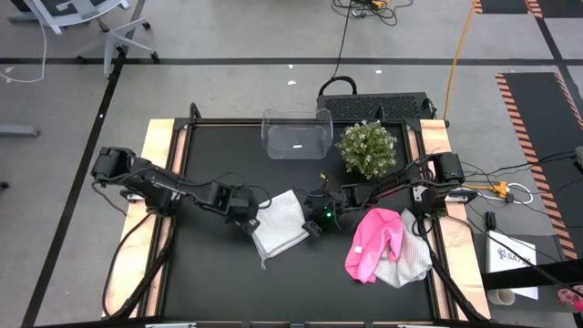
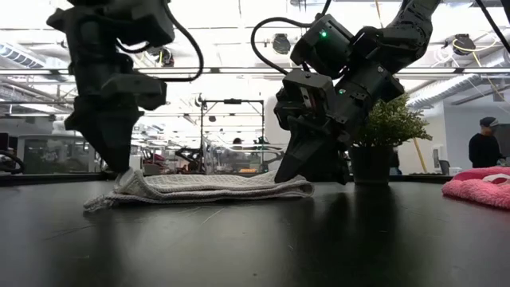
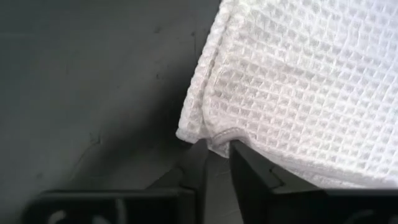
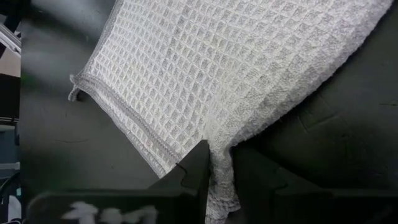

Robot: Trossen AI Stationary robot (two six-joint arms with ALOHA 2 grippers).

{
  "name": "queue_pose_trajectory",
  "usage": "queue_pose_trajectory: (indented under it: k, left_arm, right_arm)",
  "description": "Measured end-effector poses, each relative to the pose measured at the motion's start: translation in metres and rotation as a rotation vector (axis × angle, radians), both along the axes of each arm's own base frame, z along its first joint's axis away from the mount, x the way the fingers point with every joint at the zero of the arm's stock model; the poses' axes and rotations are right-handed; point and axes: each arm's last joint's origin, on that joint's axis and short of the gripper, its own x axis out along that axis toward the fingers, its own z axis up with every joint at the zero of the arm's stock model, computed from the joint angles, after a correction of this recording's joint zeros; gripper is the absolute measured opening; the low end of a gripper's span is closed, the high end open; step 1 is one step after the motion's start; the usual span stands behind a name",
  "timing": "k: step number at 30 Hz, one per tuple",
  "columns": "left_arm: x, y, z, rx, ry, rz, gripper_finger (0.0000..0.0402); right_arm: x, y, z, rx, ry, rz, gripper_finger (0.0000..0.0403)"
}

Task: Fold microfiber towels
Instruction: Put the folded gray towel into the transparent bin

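Observation:
A white waffle-weave microfiber towel (image 1: 279,228) lies flat on the black table (image 1: 219,282), at its middle, with layers showing in the low view (image 2: 207,187). My left gripper (image 1: 248,221) points down at the towel's left end. Its fingers are a little apart on either side of the hemmed corner (image 3: 219,135), with bare table between them. My right gripper (image 1: 314,221) is shut on the towel's right end. A pink towel (image 1: 373,241) lies partly over a pale grey towel (image 1: 408,262) at the right. My left gripper has its fingertips (image 3: 198,152) right at the corner's hem; I cannot tell whether they touch it. My right gripper pinches a bunched bit of the towel's right edge (image 4: 221,163) between its two fingers, slanting down from the right. The rest of the towel lies spread on the table.
A clear plastic bin (image 1: 296,134) and a small potted plant (image 1: 367,148) stand at the far side of the table. Wooden side strips (image 1: 150,182) border the black top. Bare table lies along the near edge.

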Motion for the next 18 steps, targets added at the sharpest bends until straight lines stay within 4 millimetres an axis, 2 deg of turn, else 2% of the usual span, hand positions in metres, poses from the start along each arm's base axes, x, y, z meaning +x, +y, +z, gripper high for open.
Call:
queue_pose_trajectory:
  k: [4,11,14,18]
  left_arm:
    - [0.001,0.011,0.000,0.005,0.006,-0.039,0.0129]
    - [0.003,0.039,0.000,0.061,0.008,0.039,0.0213]
    - [0.003,0.046,0.000,-0.039,0.009,0.047,0.0237]
    - [0.002,0.045,0.001,-0.212,0.003,0.005,0.0258]
  right_arm:
    - [0.000,0.000,0.000,0.006,0.000,0.006,0.0057]
    - [0.000,0.001,0.000,0.018,0.001,0.018,0.0057]
    - [0.000,0.001,0.000,0.018,0.001,0.018,0.0057]
    - [0.000,0.001,0.000,0.018,0.001,0.017,0.0057]
